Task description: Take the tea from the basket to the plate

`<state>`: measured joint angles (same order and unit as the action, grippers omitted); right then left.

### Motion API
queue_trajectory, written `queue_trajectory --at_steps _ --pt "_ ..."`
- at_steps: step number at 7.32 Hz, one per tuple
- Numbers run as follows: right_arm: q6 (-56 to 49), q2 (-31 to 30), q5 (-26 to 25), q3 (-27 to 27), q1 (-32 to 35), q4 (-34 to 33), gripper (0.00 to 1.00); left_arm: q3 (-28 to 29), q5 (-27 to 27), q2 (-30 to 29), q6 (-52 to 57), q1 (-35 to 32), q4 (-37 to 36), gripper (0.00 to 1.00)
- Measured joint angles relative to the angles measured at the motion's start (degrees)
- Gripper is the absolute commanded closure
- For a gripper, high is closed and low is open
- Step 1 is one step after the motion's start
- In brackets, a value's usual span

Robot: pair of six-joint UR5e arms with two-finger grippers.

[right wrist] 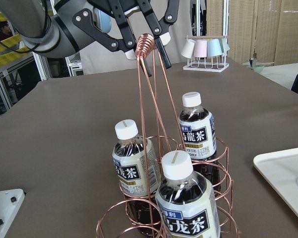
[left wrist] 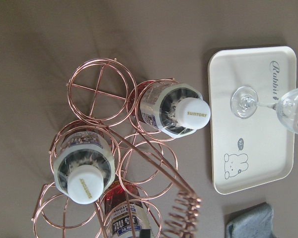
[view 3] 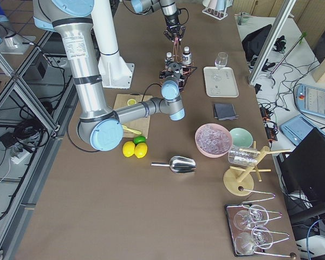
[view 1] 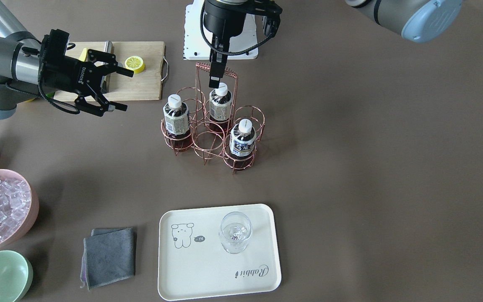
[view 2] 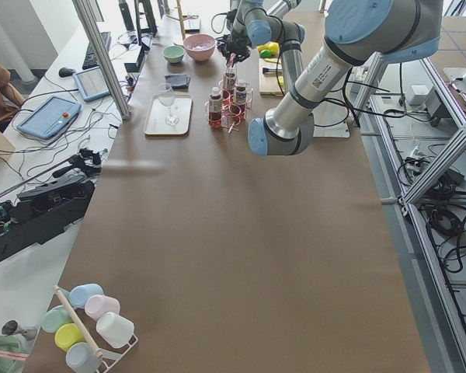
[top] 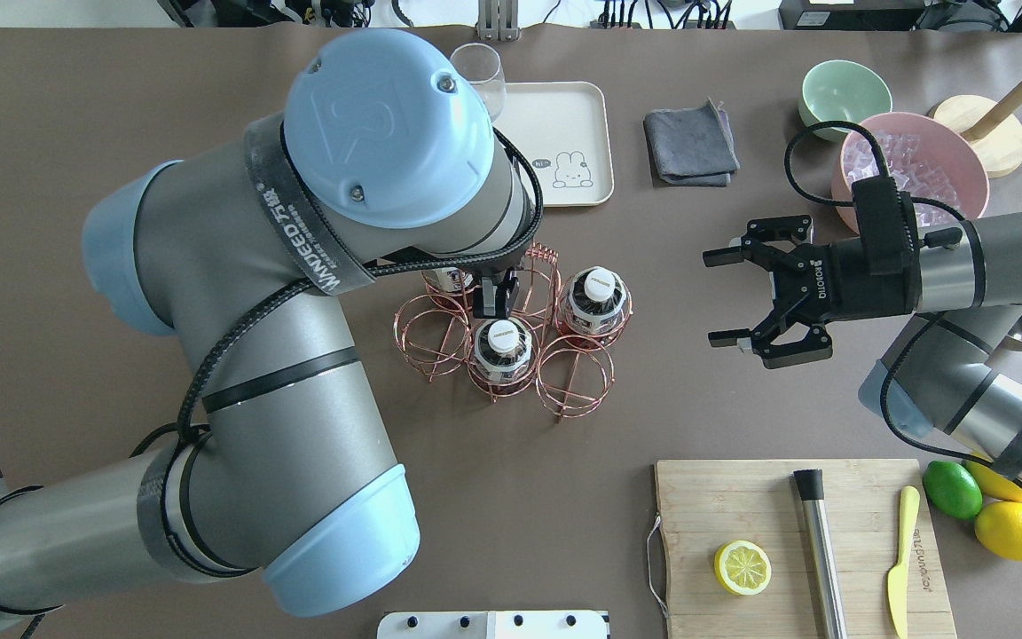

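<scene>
We judge this the hold: left pincer [right wrist: 148,54] closed on the handle of the basket; right pincer [view 1: 125,90] wide, aside. Next: bring the tea to the plate.

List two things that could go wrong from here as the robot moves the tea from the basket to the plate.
1. The left tool grips the tall wire handle of the basket, just above the tea. Going down or lifting, it might snag the handle and drag the basket along.
2. A stemmed glass stands on the plate. A careless set-down could knock it over.
</scene>
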<state>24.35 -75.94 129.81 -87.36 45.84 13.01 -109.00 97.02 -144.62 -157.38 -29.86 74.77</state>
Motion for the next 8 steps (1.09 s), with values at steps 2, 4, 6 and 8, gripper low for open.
queue_trajectory --at_steps 2,4,6,8 --pt "0.0 0.1 -0.1 0.0 0.0 0.0 0.02 -0.1 -0.2 -0.5 0.0 0.0 0.0 1.00" --pt "0.0 0.6 -0.3 0.0 0.0 -0.1 0.02 0.1 -0.2 -0.5 0.0 0.0 -0.1 1.00" --pt "0.0 0.9 -0.3 0.0 -0.1 -0.2 0.03 0.2 -0.3 -0.3 0.0 0.0 -0.1 1.00" --pt "0.1 1.2 -0.7 0.0 -0.1 -0.3 0.05 0.1 -0.3 -0.3 0.0 0.1 -0.1 1.00"
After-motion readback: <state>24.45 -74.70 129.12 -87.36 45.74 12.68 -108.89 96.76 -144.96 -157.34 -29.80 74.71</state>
